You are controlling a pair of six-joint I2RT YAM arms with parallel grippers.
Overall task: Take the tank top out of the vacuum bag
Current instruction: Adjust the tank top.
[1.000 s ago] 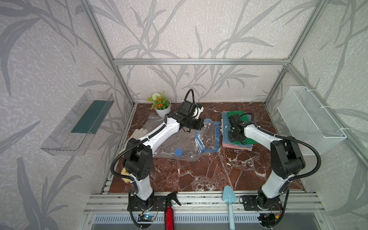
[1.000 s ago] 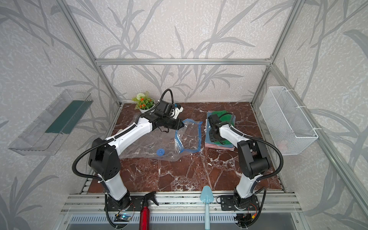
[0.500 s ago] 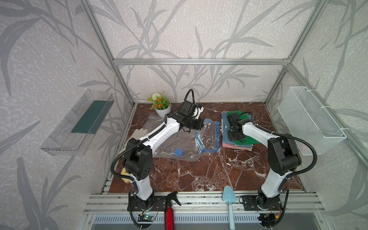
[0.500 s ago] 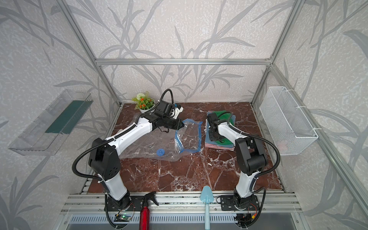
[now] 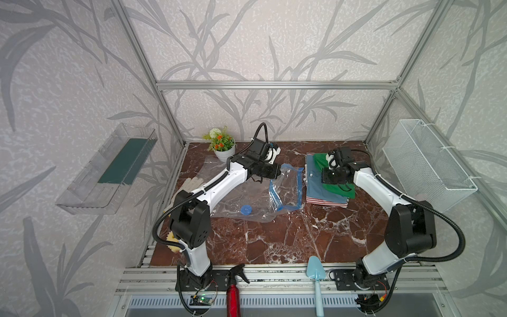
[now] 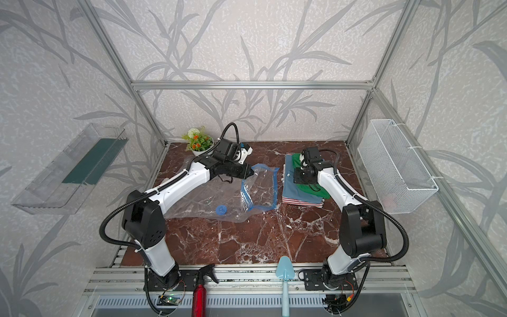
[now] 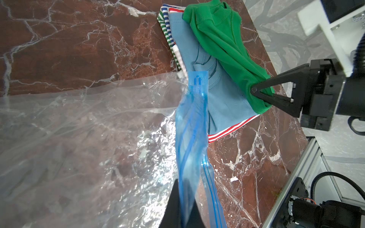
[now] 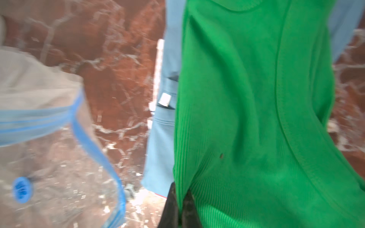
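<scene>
Limp green tank top (image 7: 223, 45), upper right, pinched at bunched edge by right tool (image 7: 253, 90); left tool (image 7: 182, 205) clamps slippery vacuum bag (image 7: 79, 122).

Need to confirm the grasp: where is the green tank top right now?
In both top views the green tank top lies outside the vacuum bag, on the right-hand side, atop the folded blue garment, pinched by the right gripper.

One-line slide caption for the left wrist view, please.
Left gripper grips the zip strip of the vacuum bag; right gripper pinches the green tank top atop folded clothes.
</scene>
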